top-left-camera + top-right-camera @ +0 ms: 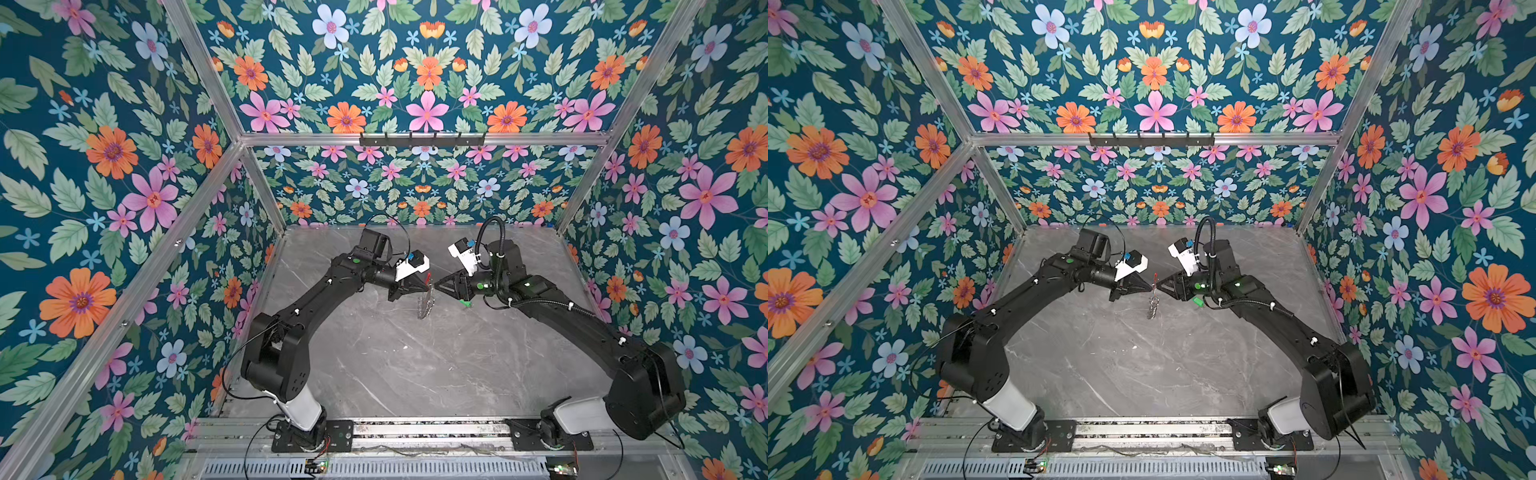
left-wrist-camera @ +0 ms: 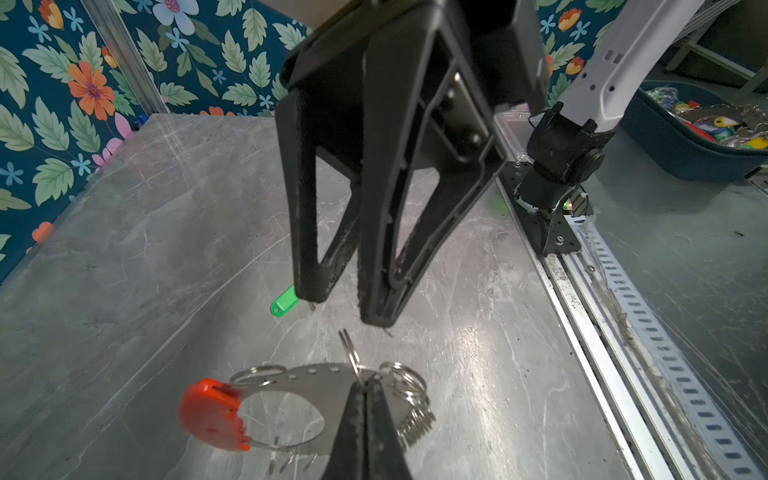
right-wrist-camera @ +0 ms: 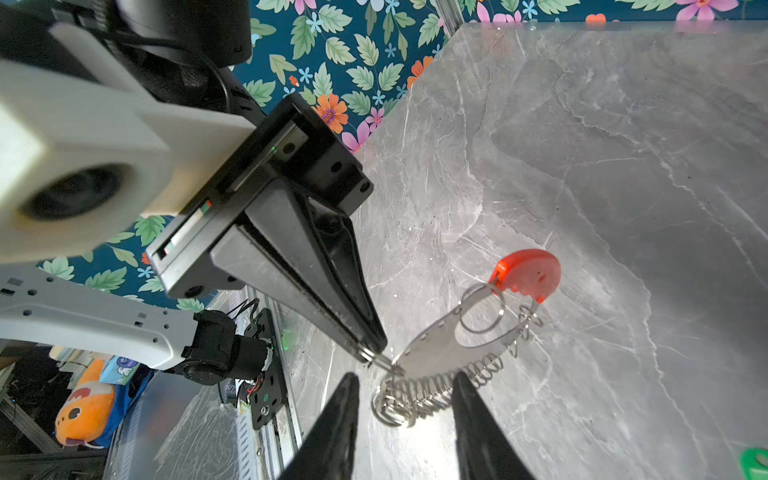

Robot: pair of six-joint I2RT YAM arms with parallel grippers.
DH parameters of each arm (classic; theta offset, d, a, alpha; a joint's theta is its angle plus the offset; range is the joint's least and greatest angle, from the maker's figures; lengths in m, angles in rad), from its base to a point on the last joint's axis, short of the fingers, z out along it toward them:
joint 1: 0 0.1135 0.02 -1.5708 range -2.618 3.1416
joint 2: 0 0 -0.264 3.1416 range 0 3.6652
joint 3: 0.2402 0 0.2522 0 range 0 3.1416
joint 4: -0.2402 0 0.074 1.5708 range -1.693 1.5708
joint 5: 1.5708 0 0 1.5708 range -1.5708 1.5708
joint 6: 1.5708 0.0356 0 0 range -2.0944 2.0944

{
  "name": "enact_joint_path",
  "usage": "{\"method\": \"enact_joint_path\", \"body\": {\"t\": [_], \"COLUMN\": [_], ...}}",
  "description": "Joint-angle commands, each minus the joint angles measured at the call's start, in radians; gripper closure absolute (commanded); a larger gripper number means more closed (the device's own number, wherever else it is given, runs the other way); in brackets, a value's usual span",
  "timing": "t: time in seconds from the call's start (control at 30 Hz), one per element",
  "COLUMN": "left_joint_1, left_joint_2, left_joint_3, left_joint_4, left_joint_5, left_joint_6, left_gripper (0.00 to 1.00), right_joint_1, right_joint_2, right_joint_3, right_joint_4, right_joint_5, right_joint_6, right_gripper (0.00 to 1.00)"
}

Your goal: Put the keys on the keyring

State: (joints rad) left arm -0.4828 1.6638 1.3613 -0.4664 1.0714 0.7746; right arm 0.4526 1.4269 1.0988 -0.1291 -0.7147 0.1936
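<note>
Grey marble table [image 1: 395, 365]. Above its middle hangs the keyring [image 2: 299, 376], held by the left claw [image 3: 376, 353], which is pinched together on one silver loop. The right claw [image 2: 347, 309] faces it close by, fingers apart and empty. The green key [image 2: 284, 301] lies on the table under the right arm

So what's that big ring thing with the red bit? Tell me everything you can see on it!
The keyring is a flat grey metal hoop with little holes along its edge. One end wears a chunky red plastic piece, and lots of small silver loops dangle from the rim, bunched together. The left gripper is shut on one of its silver loops, holding it tilted above the marble table. The right gripper is open close by, not holding it.
</note>
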Motion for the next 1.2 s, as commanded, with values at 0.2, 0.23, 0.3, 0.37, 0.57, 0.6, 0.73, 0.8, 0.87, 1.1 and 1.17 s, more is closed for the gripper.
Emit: {"method": "enact_joint_path", "body": {"t": [0.2,0.23,0.3,0.37,0.57,0.6,0.73,0.8,0.87,1.1,1.17], "left_joint_1": [0.001,0.001,0.001,0.001,0.001,0.001,0.001,0.001,0.001,0.001,0.001], "left_joint_2": [0.026,0.028,0.034,0.041,0.056,0.057,0.063,0.065,0.065,0.053,0.051], "left_joint_3": [0.038,0.039,0.046,0.057,0.071,0.071,0.08,0.087,0.091,0.088,0.088], "left_joint_4": [0.009,0.009,0.004,-0.007,-0.034,-0.035,-0.049,-0.067,-0.079,-0.101,-0.103], "left_joint_5": [0.048,0.046,0.044,0.042,0.045,0.045,0.037,0.031,0.028,0.022,0.022], "left_joint_6": [-0.021,-0.022,-0.026,-0.026,-0.021,-0.021,-0.019,-0.013,-0.008,0.003,0.003], "left_gripper": [1.0,1.0,1.0,1.0,1.0,1.0,1.0,1.0,1.0,1.0,1.0], "right_joint_1": [0.0,0.0,0.001,0.002,0.004,0.004,0.004,0.004,0.004,0.004,0.004], "right_joint_2": [0.027,0.03,0.036,0.039,0.033,0.034,0.037,0.032,0.026,0.02,0.015], "right_joint_3": [0.003,0.0,-0.003,-0.007,-0.022,-0.021,-0.017,-0.019,-0.025,-0.01,-0.011], "right_joint_4": [0.057,0.066,0.082,0.097,0.12,0.121,0.122,0.117,0.114,0.086,0.081], "right_joint_5": [-0.036,-0.04,-0.049,-0.052,-0.051,-0.049,-0.049,-0.044,-0.032,-0.008,-0.004], "right_joint_6": [-0.037,-0.034,-0.025,-0.021,-0.022,-0.022,-0.023,-0.027,-0.033,-0.051,-0.057], "right_gripper": [0.7,0.71,0.75,0.77,0.8,0.82,0.86,0.86,0.87,0.77,0.76]}}
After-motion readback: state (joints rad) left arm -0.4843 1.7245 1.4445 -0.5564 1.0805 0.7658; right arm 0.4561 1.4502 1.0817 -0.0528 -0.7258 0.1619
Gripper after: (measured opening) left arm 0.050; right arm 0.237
